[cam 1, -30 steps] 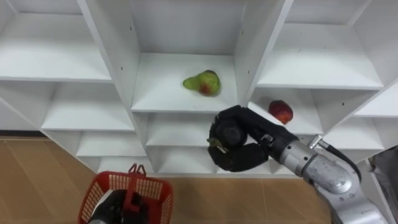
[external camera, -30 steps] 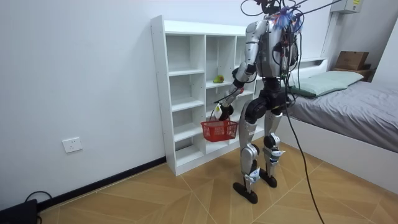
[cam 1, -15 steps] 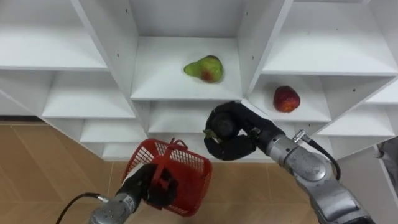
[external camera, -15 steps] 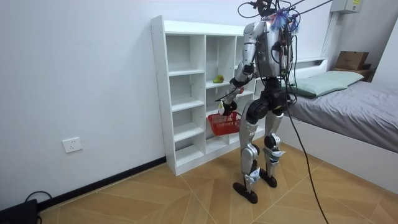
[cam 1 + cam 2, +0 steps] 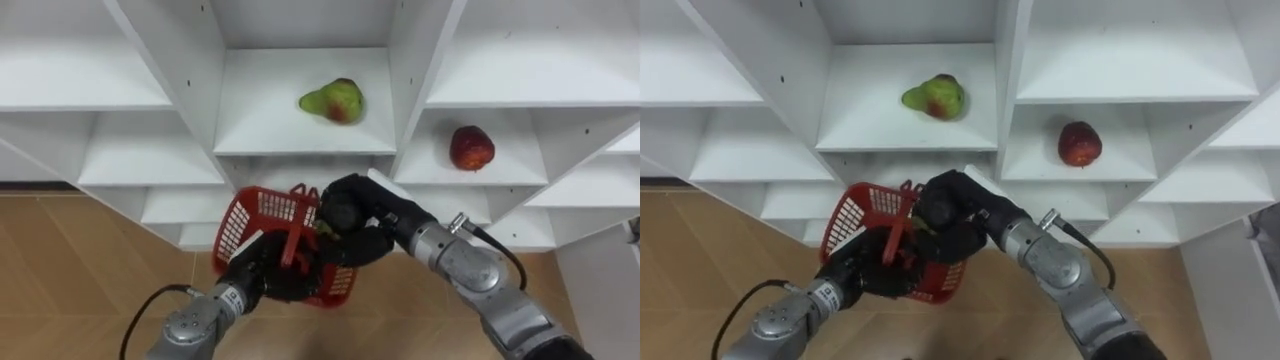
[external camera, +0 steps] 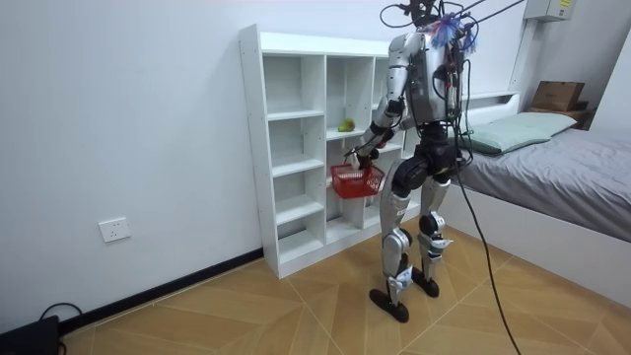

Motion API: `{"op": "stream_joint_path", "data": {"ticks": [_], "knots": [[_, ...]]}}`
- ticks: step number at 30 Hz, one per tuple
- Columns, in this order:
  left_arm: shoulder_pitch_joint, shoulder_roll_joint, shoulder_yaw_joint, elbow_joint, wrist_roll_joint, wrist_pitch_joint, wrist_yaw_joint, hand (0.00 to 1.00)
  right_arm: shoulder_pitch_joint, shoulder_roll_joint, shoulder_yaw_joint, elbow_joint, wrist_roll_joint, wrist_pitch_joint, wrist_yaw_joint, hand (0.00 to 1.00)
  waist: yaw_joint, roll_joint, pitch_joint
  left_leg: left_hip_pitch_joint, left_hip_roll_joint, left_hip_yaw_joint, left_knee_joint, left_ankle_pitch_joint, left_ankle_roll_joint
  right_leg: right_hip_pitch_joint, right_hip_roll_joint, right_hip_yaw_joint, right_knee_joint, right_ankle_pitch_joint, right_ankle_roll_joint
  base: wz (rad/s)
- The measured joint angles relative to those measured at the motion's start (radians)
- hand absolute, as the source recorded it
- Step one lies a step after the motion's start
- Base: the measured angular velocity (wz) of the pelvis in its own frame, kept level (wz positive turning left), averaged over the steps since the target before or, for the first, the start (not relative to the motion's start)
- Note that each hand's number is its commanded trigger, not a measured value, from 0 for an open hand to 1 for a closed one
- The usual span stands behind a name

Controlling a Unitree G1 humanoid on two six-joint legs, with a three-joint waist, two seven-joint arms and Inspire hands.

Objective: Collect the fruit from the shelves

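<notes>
A green-and-red pear [image 5: 332,101] lies on the middle shelf of the white closet [image 5: 180,90]. A red apple [image 5: 471,147] sits one compartment to the right and a little lower. My left hand [image 5: 262,275] is shut on the handle of a red basket [image 5: 262,214], held up in front of the shelves. Over the basket's right rim, my right hand [image 5: 362,212] is curled round a small dark fruit [image 5: 327,229] with a bit of green showing. In the room view I stand facing the closet [image 6: 286,148] with the basket [image 6: 356,179] at waist height.
The closet's other compartments hold nothing. Its upright panels [image 5: 425,60] stand on either side of the pear. Wooden floor [image 5: 70,270] lies below, and a bed [image 6: 552,168] stands behind me at the room view's right.
My left hand has lifted the basket from low at the left up to the right hand. The right hand, with its fruit, now sits at the basket's rim.
</notes>
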Motion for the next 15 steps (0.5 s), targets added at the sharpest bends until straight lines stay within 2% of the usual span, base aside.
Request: {"op": "stream_joint_path", "data": {"ticks": [5,12,15], "knots": [[0.0,0.002,-0.005,-0.067,-0.049,0.0,-0.025,1.0,-0.006,0.0,0.0,0.012,-0.001,0.0,-0.016,1.0,0.002,0.0,-0.0001,-0.007,0.0,0.0,0.011,0.0,0.0,-0.001,0.0,0.0,0.0,0.0,0.0,0.0],[0.002,0.007,-0.008,-0.089,-0.116,0.0,-0.056,1.0,-0.012,0.012,-0.002,0.012,0.002,-0.002,-0.024,1.0,-0.004,0.0,-0.0003,-0.008,0.0,0.0,0.017,0.0,0.0,-0.001,0.0,0.0,0.003,0.0,0.0,0.0],[0.014,0.019,-0.008,-0.126,-0.126,0.0,-0.057,1.0,-0.012,0.014,-0.004,0.008,0.012,-0.016,-0.024,1.0,-0.006,0.0,-0.0007,-0.007,0.001,0.0,0.019,0.0,0.0,0.0,0.0,0.0,0.005,0.0,0.0,0.0]]}}
